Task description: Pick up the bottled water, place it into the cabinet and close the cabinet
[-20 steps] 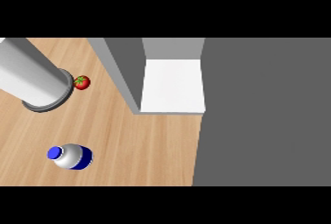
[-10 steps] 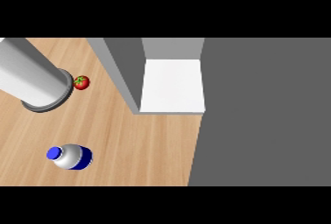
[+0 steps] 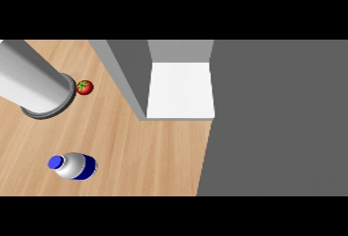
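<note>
We see the bottled water [image 3: 73,166] standing on the wooden counter [image 3: 136,152] at the lower left of the head view, seen from above: a rounded silvery body with a blue band and a blue cap. Nothing touches it. It stands well apart from the cabinet [image 3: 180,78], whose open compartment shows a flat white floor between grey walls, with a grey panel edge running down its left side. To the right of the cabinet and the counter lies a broad, plain dark grey surface [image 3: 279,120] that fills that whole side of the view.

The counter has a pale, lengthwise wood grain and a smooth finish. At the upper left, 1 grey cylindrical object stands on the counter, ending in a darker ring-shaped rim. Just beside that rim sits a small red tomato [image 3: 84,87] with a green stalk, glossy and round.

Neither of the robot's hands appears in the view, so we cannot tell whether they are open or closed.
</note>
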You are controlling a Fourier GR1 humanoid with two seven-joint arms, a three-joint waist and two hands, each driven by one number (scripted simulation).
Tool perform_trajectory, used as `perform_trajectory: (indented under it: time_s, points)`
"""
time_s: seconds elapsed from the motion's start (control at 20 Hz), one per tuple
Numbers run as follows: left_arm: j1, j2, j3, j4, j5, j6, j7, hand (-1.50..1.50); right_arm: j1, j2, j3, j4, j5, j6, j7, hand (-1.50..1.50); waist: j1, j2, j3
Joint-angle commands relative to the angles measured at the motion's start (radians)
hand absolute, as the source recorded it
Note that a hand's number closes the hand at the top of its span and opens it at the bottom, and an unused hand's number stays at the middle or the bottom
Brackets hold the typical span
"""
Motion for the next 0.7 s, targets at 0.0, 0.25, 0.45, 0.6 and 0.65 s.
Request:
perform_trajectory:
  time_s: [0.0, 0.25, 0.45, 0.6, 0.65]
  points:
    - [-0.099, 0.014, 0.103, 0.173, 0.060, -0.018, -0.059, -1.50, -0.011, -0.034, -0.010, -0.114, 0.031, 0.003, 0.092, -1.50, -0.004, 0.001, -0.001]
    - [-0.086, 0.002, 0.125, 0.276, 0.079, -0.038, -0.145, -1.50, -0.003, -0.025, 0.050, -0.110, 0.093, -0.029, 0.072, -1.50, -0.003, 0.000, -0.001]
    - [-0.098, 0.002, 0.149, 0.367, 0.098, -0.052, -0.159, -1.50, 0.006, -0.031, 0.071, -0.107, 0.116, -0.055, 0.068, -1.50, -0.005, 0.000, 0.000]
    - [-0.097, 0.011, 0.183, 0.477, 0.135, -0.103, -0.230, -1.50, -0.046, -0.026, 0.075, -0.126, 0.122, -0.085, 0.128, -1.50, -0.002, 0.000, -0.001]
    - [-0.133, 0.007, 0.192, 0.546, 0.132, -0.106, -0.262, -1.50, -0.036, -0.031, 0.075, -0.089, 0.095, -0.072, 0.094, -1.50, -0.003, 0.001, -0.001]
